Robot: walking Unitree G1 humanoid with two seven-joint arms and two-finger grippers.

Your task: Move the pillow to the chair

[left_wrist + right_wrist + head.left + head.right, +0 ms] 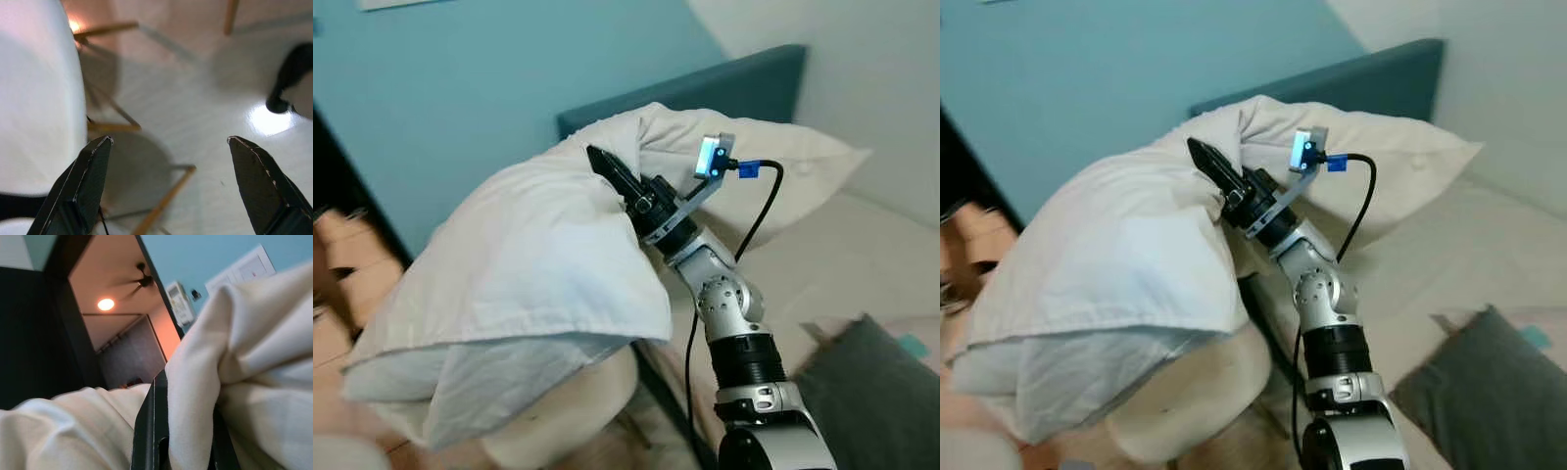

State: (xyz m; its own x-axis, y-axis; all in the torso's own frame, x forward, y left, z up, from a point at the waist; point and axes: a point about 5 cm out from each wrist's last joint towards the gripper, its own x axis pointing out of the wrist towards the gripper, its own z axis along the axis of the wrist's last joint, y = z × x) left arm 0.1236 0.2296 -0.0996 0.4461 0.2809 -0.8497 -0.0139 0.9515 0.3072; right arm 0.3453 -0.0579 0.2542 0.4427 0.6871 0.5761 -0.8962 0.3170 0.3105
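A big white pillow hangs in the air, draped over a white chair below it. My right gripper is shut on a fold of the pillow's upper edge, arm raised from the lower right. In the right wrist view the cream fabric is pinched between the black fingers. My left gripper is open, hanging beside the chair's white shell above its wooden legs, holding nothing.
The pillow's other end hangs in front of the teal headboard on the bed at right. A grey cushion sits at lower right. A teal wall stands behind; a dark doorway lies to the left.
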